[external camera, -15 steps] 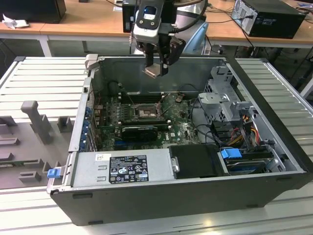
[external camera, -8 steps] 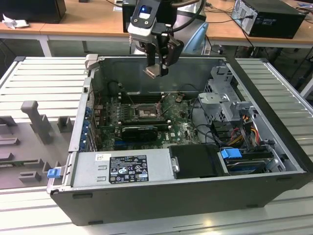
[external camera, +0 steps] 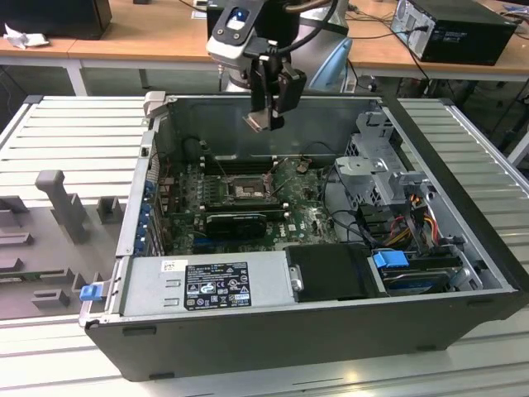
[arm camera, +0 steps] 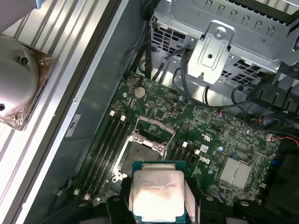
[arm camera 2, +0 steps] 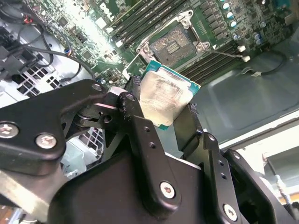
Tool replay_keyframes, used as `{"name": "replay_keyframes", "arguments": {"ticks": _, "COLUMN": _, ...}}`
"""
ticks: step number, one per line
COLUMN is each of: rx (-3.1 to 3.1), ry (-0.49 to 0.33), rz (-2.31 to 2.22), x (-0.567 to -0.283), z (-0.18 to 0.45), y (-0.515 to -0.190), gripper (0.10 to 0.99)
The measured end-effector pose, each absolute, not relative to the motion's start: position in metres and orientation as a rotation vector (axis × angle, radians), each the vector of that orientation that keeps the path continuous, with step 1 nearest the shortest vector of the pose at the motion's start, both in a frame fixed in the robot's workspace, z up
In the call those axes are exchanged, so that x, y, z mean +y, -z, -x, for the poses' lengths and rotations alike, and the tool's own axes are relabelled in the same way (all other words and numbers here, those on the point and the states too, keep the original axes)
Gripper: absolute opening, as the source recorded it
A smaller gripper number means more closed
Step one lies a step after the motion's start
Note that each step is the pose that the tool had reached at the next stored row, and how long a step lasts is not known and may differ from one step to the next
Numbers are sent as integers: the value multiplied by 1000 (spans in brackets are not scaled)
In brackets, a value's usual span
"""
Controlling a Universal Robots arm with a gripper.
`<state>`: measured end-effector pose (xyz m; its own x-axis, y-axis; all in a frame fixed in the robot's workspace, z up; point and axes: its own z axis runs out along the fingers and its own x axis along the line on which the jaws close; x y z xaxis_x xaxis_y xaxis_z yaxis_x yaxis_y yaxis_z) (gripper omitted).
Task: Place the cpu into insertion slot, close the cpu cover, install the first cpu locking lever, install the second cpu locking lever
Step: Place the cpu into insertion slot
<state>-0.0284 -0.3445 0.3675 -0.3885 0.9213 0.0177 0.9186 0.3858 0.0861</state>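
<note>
The gripper (external camera: 266, 116), at upper centre of the exterior view, grips the cpu (external camera: 256, 122) between its fingers, higher in frame than the insertion slot (external camera: 245, 188).

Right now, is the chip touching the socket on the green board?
Apart. In the exterior view the end effector holds the cpu at about the height of the case's rim, clear air between it and the insertion slot.

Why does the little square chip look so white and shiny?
In the second wrist view, light glares off the cpu, washing its metal face nearly white; in the first wrist view the sheen is milder; in the exterior view it looks plain beige.
</note>
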Motion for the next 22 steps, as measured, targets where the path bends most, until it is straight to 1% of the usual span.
{"name": "replay_keyframes", "arguments": {"ticks": 6, "rx": 2449, "ry": -123, "rz": -1901, "x": -344, "z": 28, "y": -367, "gripper": 525}}
{"name": "replay_keyframes", "arguments": {"ticks": 18, "rx": 2246, "ry": -116, "rz": -2126, "x": -344, "z": 28, "y": -367, "gripper": 525}}
{"name": "replay_keyframes", "arguments": {"ticks": 22, "rx": 2237, "ry": -114, "rz": -2136, "x": -344, "z": 28, "y": -363, "gripper": 525}}
